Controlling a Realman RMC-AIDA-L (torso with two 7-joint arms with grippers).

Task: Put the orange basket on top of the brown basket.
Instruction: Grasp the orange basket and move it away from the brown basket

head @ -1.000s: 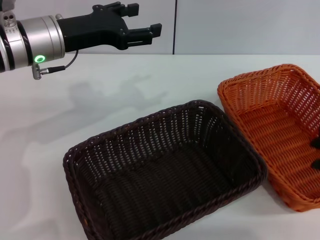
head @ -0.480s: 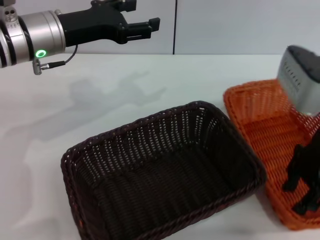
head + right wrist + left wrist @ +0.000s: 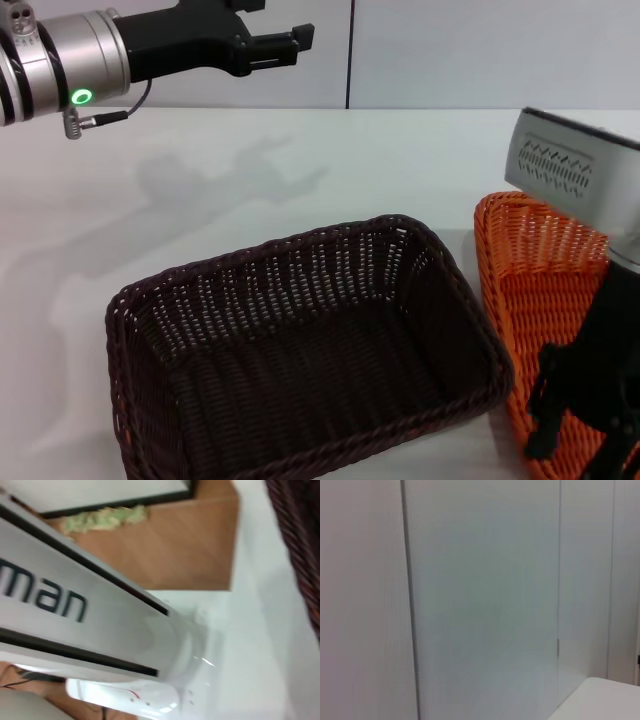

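The brown basket [image 3: 300, 340] stands on the white table in the middle foreground of the head view; its rim also shows in the right wrist view [image 3: 300, 545]. The orange basket [image 3: 540, 280] is just to its right, lying flat with its side wall next to the brown basket. My right gripper [image 3: 575, 420] reaches down at the orange basket's near end and is open; my right arm [image 3: 575, 170] covers much of the basket. My left gripper [image 3: 275, 25] is open and empty, high at the far left.
The white table [image 3: 300, 180] stretches back to a grey panelled wall [image 3: 480, 600]. The right wrist view shows a white arm link [image 3: 75, 605] and brown floor [image 3: 165, 550] beyond the table edge.
My right arm has come in over the orange basket, which has turned and shifted right. The brown basket sits lower and more to the left in view. My left gripper has moved slightly.
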